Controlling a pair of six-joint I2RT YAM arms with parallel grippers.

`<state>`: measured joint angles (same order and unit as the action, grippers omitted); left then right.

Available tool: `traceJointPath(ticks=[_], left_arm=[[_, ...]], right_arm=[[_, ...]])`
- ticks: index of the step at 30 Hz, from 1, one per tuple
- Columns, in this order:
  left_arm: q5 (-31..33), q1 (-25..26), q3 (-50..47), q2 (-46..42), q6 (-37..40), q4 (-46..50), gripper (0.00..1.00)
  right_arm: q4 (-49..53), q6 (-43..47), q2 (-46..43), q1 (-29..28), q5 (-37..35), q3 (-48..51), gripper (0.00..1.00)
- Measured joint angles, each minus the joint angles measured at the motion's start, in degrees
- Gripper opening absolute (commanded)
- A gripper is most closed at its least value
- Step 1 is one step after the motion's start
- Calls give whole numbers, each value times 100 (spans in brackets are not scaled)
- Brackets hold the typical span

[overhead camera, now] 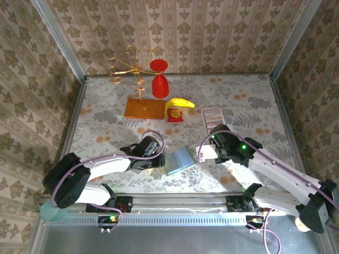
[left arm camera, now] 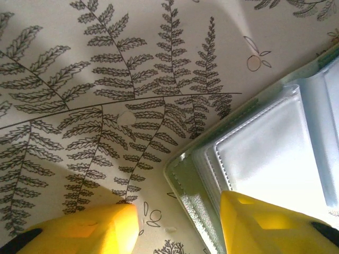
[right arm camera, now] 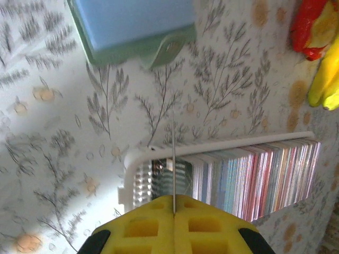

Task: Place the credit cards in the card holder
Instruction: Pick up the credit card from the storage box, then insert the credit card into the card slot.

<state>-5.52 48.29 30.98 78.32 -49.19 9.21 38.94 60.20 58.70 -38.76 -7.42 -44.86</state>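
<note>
The card holder [overhead camera: 180,160] lies open on the table between the two arms, pale green with bluish inner panels [left arm camera: 265,153] [right arm camera: 132,26]. My left gripper [overhead camera: 159,159] [left arm camera: 180,217] is open and straddles its left corner, one yellow finger over the table and the other over a panel. My right gripper [overhead camera: 205,153] [right arm camera: 174,203] is shut on a single credit card [right arm camera: 173,159], seen edge-on as a thin line. Below it, the other credit cards [overhead camera: 213,114] [right arm camera: 254,174] stand as a striped row in a long clear tray [right arm camera: 212,147].
A banana [overhead camera: 179,103] [right arm camera: 323,79] rests on a small red object [overhead camera: 175,116] at mid-table. To its left is a wooden board [overhead camera: 144,108], with a gold wire stand and a red goblet [overhead camera: 159,84] behind. Papered walls enclose the table.
</note>
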Motion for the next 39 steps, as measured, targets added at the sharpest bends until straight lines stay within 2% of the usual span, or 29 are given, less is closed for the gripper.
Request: traceJointPath(ticks=[6, 9, 18, 23, 31, 39], left_arm=[[-94, -39, 236, 190, 66, 271, 45], [-138, -55, 352, 264, 129, 424, 44], [-223, -74, 413, 179, 256, 396, 45], [-153, -76, 369, 83, 249, -365, 46], [-33, 168, 127, -249, -61, -734, 49], [229, 315, -275, -376, -437, -758, 37]], right_arm=[[-79, -2597, -68, -118, 96, -382, 0], [-299, -3945, -44, -122, 400, -525, 0], [-837, -6743, -24, -127, 1123, -127, 0], [-1167, -7823, 105, -127, 1482, -39, 0], [-1969, -8935, 1451, -127, 2214, 31, 0], [-2914, -9680, 1930, -127, 2452, 275, 0]])
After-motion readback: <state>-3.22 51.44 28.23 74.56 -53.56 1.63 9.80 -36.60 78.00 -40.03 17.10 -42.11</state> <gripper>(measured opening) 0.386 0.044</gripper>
